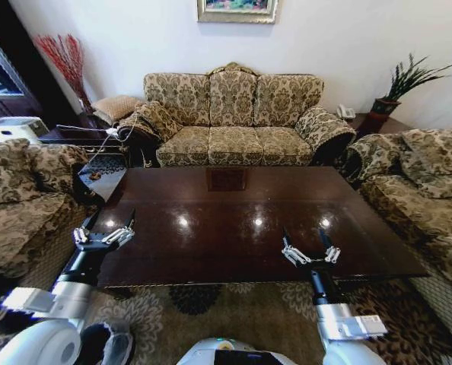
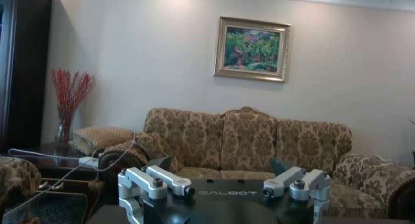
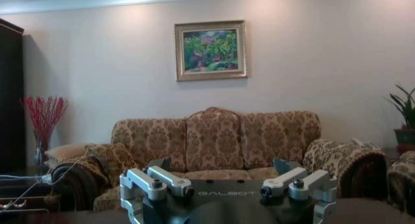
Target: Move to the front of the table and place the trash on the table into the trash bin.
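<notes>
The table [image 1: 226,220], dark glossy reddish-brown wood, stretches across the middle of the head view; its top shows lamp reflections. The trash is out of view. The trash bin [image 1: 100,179], dark with a pale liner, stands on the floor by the table's near left corner. My left gripper [image 1: 104,230] hovers open over the table's near left corner, and the left wrist view shows the left gripper [image 2: 219,165] with its jaws apart and nothing between them. My right gripper [image 1: 311,247] is open above the near edge, right of centre. In its own wrist view the right gripper [image 3: 224,164] is also spread wide.
A patterned three-seat sofa [image 1: 233,118] stands behind the table, with armchairs left [image 1: 20,198] and right [image 1: 424,198]. Side tables hold red twigs [image 1: 65,61], a plant [image 1: 401,84] and a phone [image 1: 346,112]. A patterned rug [image 1: 233,312] lies beneath the near edge.
</notes>
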{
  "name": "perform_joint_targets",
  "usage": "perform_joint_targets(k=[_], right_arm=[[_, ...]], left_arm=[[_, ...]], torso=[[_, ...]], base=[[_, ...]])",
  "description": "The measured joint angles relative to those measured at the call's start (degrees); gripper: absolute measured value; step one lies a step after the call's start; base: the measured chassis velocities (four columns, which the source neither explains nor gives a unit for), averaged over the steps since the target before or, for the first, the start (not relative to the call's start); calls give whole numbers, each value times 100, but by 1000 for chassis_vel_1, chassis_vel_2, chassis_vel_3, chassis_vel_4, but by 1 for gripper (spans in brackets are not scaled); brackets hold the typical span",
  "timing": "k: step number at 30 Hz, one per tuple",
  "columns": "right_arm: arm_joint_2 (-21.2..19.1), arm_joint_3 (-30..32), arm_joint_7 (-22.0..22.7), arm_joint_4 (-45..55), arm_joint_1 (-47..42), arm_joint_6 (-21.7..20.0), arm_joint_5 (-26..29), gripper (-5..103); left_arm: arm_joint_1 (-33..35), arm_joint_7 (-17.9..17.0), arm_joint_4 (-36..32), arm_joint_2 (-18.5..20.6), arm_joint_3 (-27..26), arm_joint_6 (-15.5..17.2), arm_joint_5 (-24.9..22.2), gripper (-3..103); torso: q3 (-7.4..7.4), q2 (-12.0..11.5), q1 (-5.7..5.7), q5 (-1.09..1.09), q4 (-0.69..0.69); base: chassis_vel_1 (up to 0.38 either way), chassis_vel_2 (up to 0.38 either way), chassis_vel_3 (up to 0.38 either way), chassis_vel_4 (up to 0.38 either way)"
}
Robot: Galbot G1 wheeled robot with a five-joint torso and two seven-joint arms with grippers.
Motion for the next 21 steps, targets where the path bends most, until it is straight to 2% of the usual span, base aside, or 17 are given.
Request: perform_joint_targets(k=[21], right_arm=[[-4,2,0,-10,6,0,14,100]], left_arm=[[-3,-2,18,-1,-7,-10,-11,100]], torso=[[0,0,0,-1,-1]], base=[[-2,-9,3,10]])
